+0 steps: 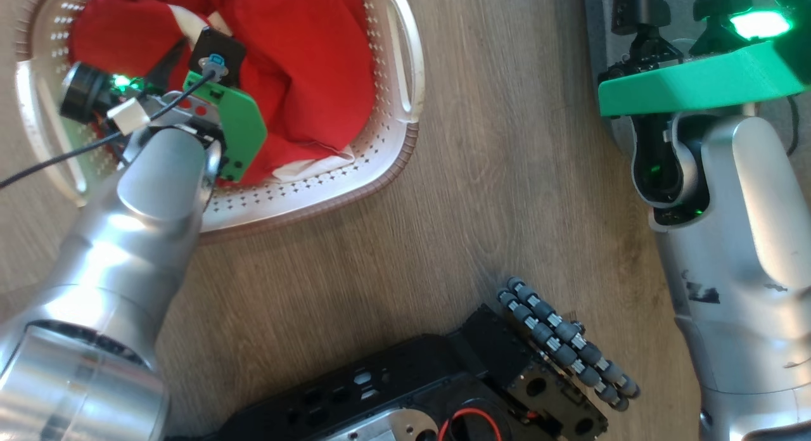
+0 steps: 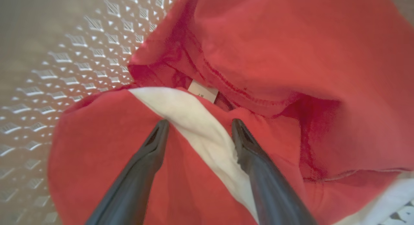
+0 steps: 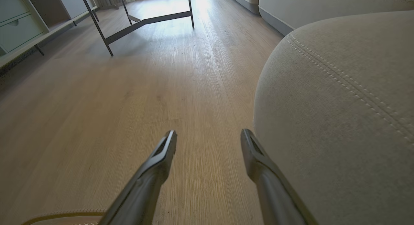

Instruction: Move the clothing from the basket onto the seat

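Left gripper (image 2: 199, 123) pointing, spread, at clothing (image 2: 291, 50) lying in basket (image 1: 374, 165), right gripper (image 3: 208, 136) hanging spread beside seat (image 3: 339, 105).

From the head camera I lose the near-left of the basket (image 1: 386, 156) and part of the clothing (image 1: 304, 67) under my left forearm (image 1: 158, 181), and the basket's far rim runs off the top edge. Left wrist camera: the small white tag (image 2: 203, 91) between the red folds is too small to read, and the basket wall is blurred. Right wrist camera: the seat (image 3: 339, 121) is cut by the right and bottom edges.
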